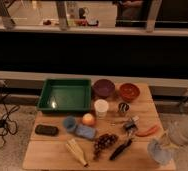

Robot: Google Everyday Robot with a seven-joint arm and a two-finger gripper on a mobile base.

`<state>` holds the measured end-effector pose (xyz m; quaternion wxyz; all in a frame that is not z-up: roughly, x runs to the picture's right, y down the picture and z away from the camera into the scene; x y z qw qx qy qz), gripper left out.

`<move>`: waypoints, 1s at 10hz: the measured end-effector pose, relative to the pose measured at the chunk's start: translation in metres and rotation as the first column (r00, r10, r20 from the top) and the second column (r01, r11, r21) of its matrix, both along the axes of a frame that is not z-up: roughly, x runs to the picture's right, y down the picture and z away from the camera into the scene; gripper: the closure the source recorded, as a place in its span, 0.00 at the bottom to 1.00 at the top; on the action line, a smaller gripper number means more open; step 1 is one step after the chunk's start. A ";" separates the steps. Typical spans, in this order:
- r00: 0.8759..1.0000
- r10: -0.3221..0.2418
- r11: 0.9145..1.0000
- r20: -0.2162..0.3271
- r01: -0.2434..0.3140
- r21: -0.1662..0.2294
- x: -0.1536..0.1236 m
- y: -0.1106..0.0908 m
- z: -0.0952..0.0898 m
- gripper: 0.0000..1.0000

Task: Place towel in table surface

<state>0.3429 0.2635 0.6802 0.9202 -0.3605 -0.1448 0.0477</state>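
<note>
One gripper (163,146) holds the towel (158,151) at the table (52,150) corner.

- We see the tray (64,95) on the desk (47,150), at its back left.
- Right of the tray sit two bowls side by side: one bowl (104,88) next to it, the other bowl (129,91) further right.
- A cup (101,108) stands in front of the first bowl, with a can (123,107) to its right.
- Left of the cup lies a fruit (88,119), and a sponge (85,131) just in front of it.
- A case (46,130) lies near the left edge.
- Grapes (103,143) sit front centre, with a corn cob (77,151) to their left.
- A carrot (147,131) lies to the right.
- The pincer (162,148) hangs over the front right corner, with the towel (158,151) at it.
</note>
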 end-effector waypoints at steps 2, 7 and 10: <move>1.000 -0.004 1.000 -0.005 0.004 -0.013 0.001 0.002 0.010 1.00; 1.000 0.002 0.999 -0.011 -0.002 -0.053 0.011 0.014 0.044 1.00; 1.000 0.000 0.996 -0.017 -0.001 -0.086 0.014 0.027 0.064 1.00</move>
